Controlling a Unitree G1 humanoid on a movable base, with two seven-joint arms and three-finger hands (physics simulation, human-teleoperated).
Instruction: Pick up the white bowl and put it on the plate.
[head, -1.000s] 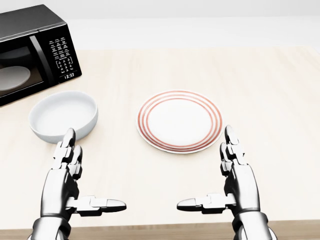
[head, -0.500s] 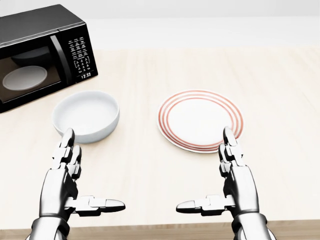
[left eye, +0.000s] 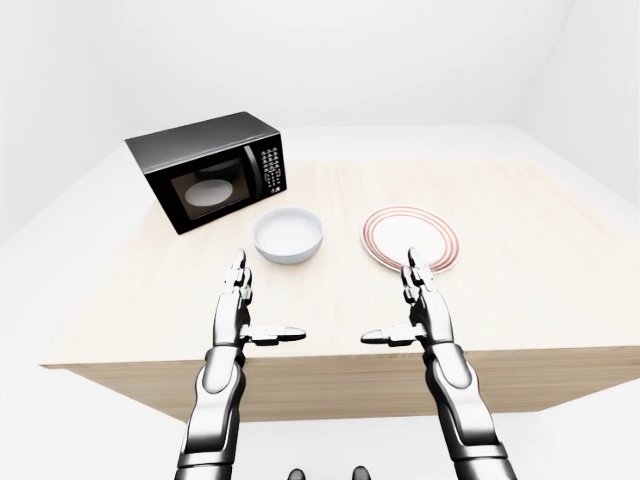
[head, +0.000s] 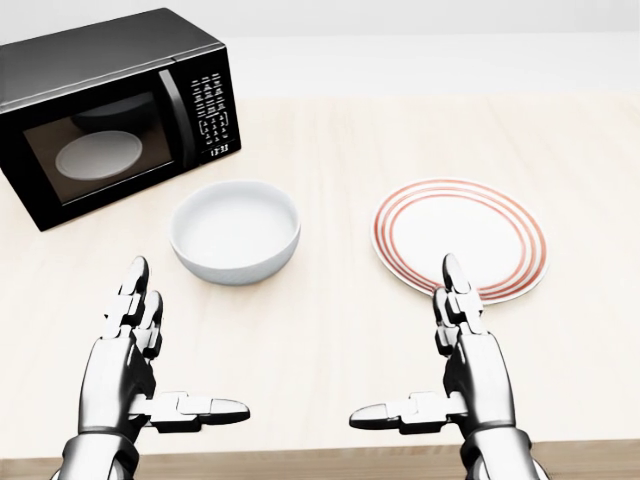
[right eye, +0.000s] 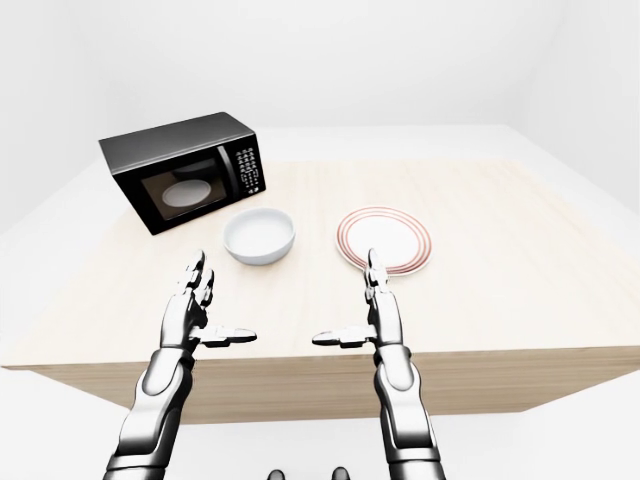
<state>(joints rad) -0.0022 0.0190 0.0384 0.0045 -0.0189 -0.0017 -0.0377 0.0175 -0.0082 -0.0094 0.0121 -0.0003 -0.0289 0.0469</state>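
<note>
In the head view, the left hand (head: 135, 365) and right hand (head: 462, 365) hover over the near edge of the wooden surface (head: 330, 310), each spread wide with fingers pointing up the view and thumbs turned inward, holding nothing. Beyond the left hand sits the white bowl (head: 236, 231), upright and apart from both hands. To its right lies the red-ringed plate (head: 460, 238), the right hand's fingertips overlapping its lower rim in the view. Farthest, at upper left, stands a black microwave (head: 110, 110).
</note>
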